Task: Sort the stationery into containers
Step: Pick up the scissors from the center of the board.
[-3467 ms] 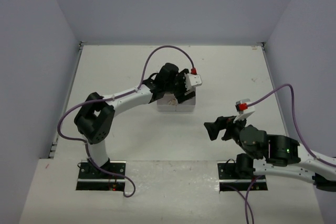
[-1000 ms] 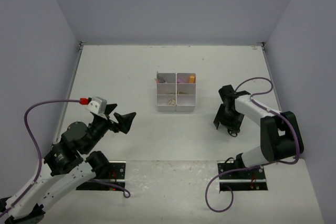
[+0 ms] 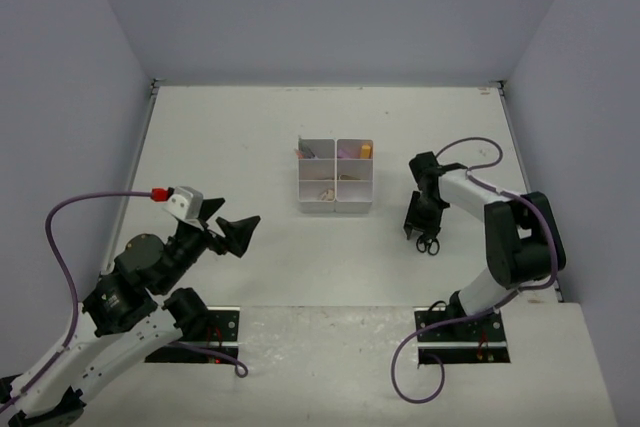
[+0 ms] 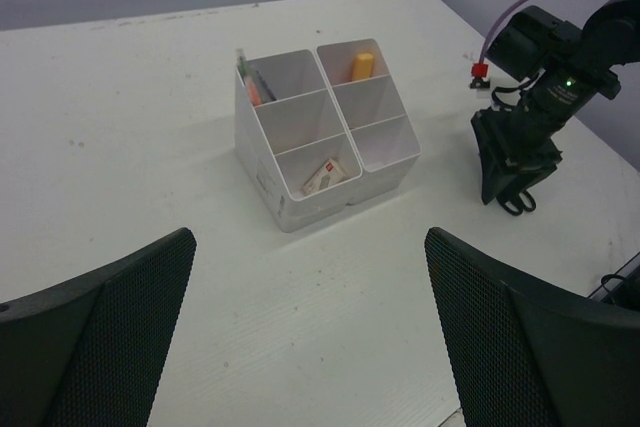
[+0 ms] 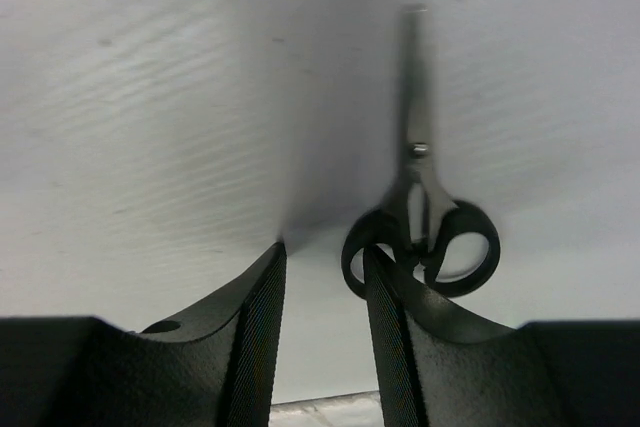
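Only the right wrist view shows how the right jaws meet the scissors (image 5: 420, 237). Their fingers (image 5: 255, 312) stand narrow, with bare counter (image 5: 150, 97) between them. The shut scissors lie just outside that gap, one finger overlapping the left handle loop; whether it touches the loop I cannot tell.

The top view places the scissors (image 3: 428, 243) flat on the counter, right of the organizer (image 3: 335, 209) and well apart from it, at the tip of the down-pointed right jaws.

The left wrist view alone looks into the organizer (image 4: 300, 209) at a slant. Pens (image 4: 250, 82) stand in the far-left compartment, an orange piece (image 4: 362, 65) sits in the far-right, and a tan eraser (image 4: 322, 175) lies in the near-left.

The left jaws hang wide with nothing between them, near and left of the organizer.
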Motion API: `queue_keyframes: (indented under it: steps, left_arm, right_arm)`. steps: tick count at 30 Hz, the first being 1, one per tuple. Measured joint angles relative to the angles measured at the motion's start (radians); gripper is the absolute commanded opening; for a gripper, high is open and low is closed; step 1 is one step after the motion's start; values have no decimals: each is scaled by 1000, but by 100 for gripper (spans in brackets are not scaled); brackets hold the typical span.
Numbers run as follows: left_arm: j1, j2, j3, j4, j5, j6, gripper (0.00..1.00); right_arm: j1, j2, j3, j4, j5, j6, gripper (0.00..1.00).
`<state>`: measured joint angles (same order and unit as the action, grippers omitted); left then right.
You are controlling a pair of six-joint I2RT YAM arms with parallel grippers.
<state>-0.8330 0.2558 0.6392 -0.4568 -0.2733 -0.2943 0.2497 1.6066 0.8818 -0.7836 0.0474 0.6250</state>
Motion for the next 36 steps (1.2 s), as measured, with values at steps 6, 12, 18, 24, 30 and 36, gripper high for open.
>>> queue_keyframes:
  steps: [6, 12, 18, 24, 30, 36]
  left_arm:
    - [-1, 1, 0, 0, -1, 1, 100]
    - [-1, 40, 0, 1, -1, 3, 100]
    - [-1, 66, 0, 0, -1, 6, 100]
    - [-1, 75, 0, 1, -1, 11, 100]
    - [-1, 82, 0, 1, 0, 18, 100]
    - [-1, 63, 0, 1, 0, 22, 100]
  right_arm:
    - [33, 42, 52, 70, -41, -12, 31]
    - [65, 73, 85, 62, -27, -14, 14]
    - [77, 98, 111, 38, -18, -18, 23]
    - [77, 105, 119, 13, -11, -16, 28]
    - [77, 123, 135, -11, -19, -20, 10]
    - [77, 152, 167, -21, -36, -31, 0]
